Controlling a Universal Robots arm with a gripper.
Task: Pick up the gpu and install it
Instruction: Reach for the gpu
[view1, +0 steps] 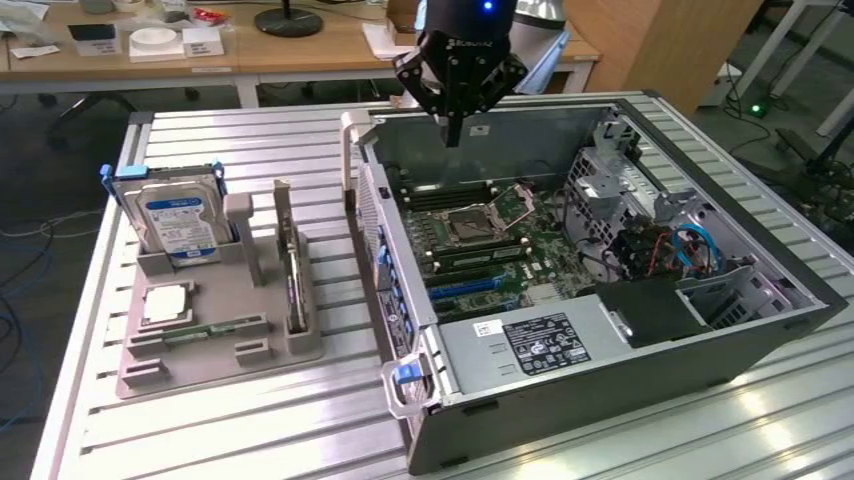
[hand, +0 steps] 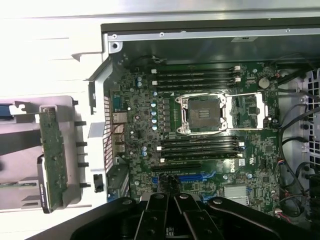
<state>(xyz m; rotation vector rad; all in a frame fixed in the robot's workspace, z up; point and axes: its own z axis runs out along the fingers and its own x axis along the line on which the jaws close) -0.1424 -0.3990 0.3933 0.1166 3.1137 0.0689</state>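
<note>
The gpu stands on its edge in a slot of the grey parts holder, at the exterior view's left of the open computer case. In the wrist view the gpu appears as a long thin board in the same holder, beside the case wall. My gripper hangs shut and holds nothing, above the motherboard and well apart from the gpu. Its black fingers meet over the motherboard, near the blue expansion slot.
A silver hard drive with a blue label stands upright in the holder. A processor chip and a green memory stick lie in front of it. The case's metal side wall rises between holder and motherboard. Cables fill the drive bay.
</note>
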